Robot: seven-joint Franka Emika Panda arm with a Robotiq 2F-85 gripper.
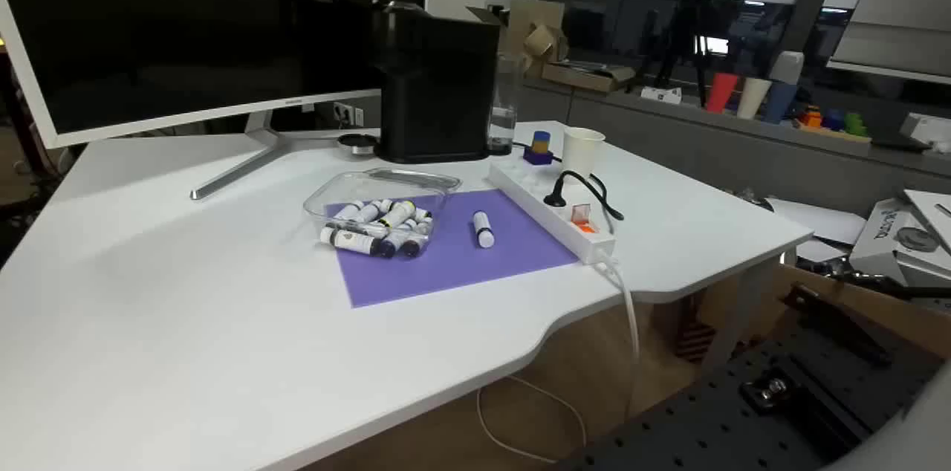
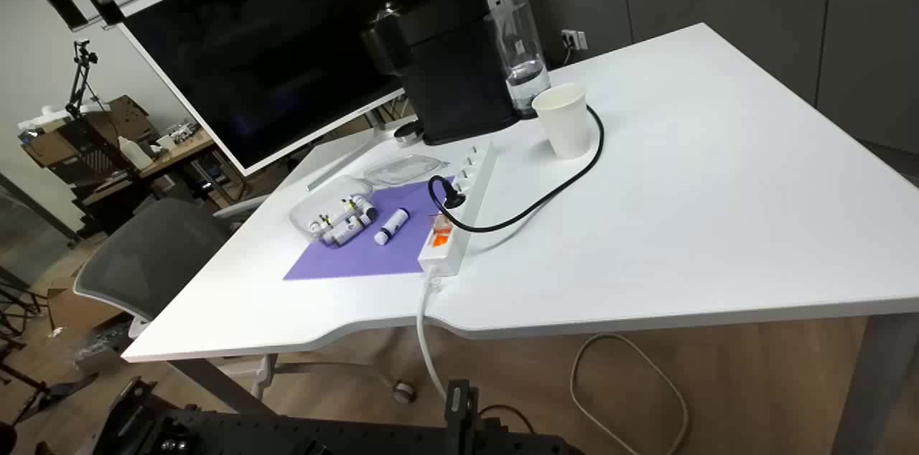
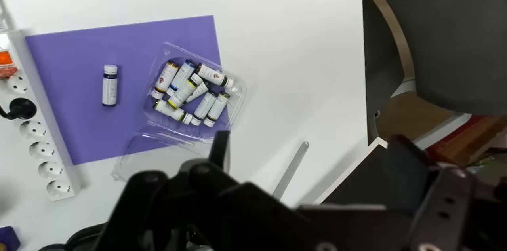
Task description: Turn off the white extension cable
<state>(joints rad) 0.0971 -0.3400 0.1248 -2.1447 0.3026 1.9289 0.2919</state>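
One black plug (image 2: pixel 454 198) sat in the white extension cable (image 1: pixel 548 214), a long narrow power strip lying flat on the white table (image 1: pixel 186 307) along one edge of the purple mat (image 1: pixel 446 263). Five round sockets (image 3: pixel 41 150) showed their faces in the wrist view, one between the plug and the orange-red switch (image 3: pixel 5 57), four in a row beyond the plug. The switch was near the end where the thin white cord (image 1: pixel 631 307) came out, ran over the table's edge and hung toward the floor. Its position could not fairly be told: it was small in both exterior views and cut by the border of the wrist view.

Well apart from the strip, the gripper (image 2: pixel 92 19) hung at the upper corner of an exterior view, its fingers (image 3: pixel 220 150) spread wide.

On the mat lay a single white cylinder (image 3: pixel 110 88); near it, a clear tray (image 3: pixel 186 132) held a heap of similar ones. A black cable (image 2: pixel 495 229) curved from the plug across the table and passed out of sight behind a white paper cup (image 2: pixel 563 121), standing upright. In both exterior views a black machine (image 1: pixel 446 92) partly hid a wide monitor (image 1: pixel 208 33).
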